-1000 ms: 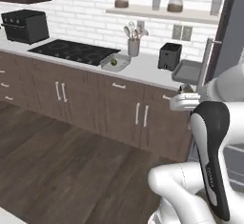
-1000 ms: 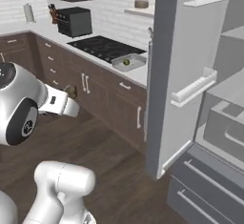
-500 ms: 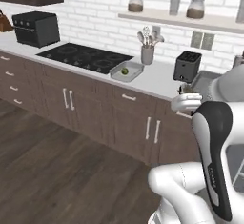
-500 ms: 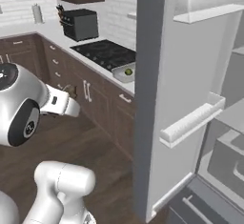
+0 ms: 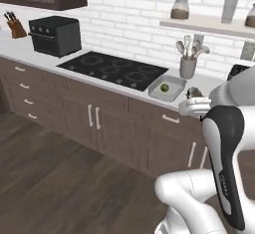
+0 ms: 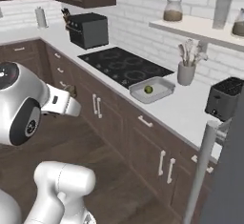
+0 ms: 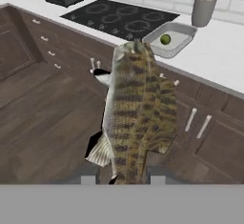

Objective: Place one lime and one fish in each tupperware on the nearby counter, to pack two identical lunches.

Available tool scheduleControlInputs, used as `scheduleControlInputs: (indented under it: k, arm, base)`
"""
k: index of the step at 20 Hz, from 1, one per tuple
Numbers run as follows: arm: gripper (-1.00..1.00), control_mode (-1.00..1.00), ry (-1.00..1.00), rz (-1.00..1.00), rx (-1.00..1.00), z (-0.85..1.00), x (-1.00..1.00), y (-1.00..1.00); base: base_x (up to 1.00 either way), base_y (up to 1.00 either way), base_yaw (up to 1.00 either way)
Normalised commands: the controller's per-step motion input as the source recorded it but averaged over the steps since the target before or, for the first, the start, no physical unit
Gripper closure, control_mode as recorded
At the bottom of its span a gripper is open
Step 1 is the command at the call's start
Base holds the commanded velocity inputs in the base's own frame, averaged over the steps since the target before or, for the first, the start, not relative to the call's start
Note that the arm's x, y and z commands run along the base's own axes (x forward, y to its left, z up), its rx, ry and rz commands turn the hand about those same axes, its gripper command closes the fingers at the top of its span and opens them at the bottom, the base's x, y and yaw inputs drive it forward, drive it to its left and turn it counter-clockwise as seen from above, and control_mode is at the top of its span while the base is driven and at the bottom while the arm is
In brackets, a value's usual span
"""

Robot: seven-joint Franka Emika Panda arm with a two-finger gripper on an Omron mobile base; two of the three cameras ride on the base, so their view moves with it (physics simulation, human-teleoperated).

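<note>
My gripper [image 7: 121, 178] is shut on a brown-olive striped fish [image 7: 136, 108], which stands up between the finger tips and hides the middle of the hand view. Beyond it, on the pale counter [image 7: 219, 61], lies a whitish tupperware [image 7: 177, 51] with one dark-green lime [image 7: 165, 39] inside. In the left base view the gripper [image 5: 191, 99] hangs in front of the counter edge, just right of the tupperware [image 5: 160, 97] and its lime [image 5: 164, 87], with a bit of the fish [image 5: 195, 92] showing. From the right base view the gripper [image 6: 71, 92] is well short of the tupperware [image 6: 143, 99].
A black cooktop [image 5: 114, 68] lies left of the tupperware, with a black toaster oven [image 5: 55, 35] and a knife block [image 5: 16, 28] further left. A grey utensil pot [image 5: 188, 66] stands behind the tupperware. A black toaster [image 6: 223, 97] and a fridge door handle [image 6: 205, 170] are at the right.
The whole picture has shifted: the base has moved, so the counter and the tupperware now sit nearer and more central. The fridge has slid out to the right. The gripper still holds the fish.
</note>
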Motion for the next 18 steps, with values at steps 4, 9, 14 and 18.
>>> scheduleControlInputs:
  k: [4,9,14,18]
  arm:
    - [1.0,1.0,0.0,0.0,0.0,0.0,0.0,0.0]
    - [1.0,1.0,0.0,0.0,0.0,0.0,0.0,0.0]
    - [1.0,1.0,0.0,0.0,0.0,0.0,0.0,0.0]
    - [1.0,1.0,0.0,0.0,0.0,0.0,0.0,0.0]
  base:
    - [1.0,0.39,-0.08]
    - [1.0,0.33,-0.5]
    - [0.93,0.27,-0.67]
    - [0.79,0.28,-0.69]
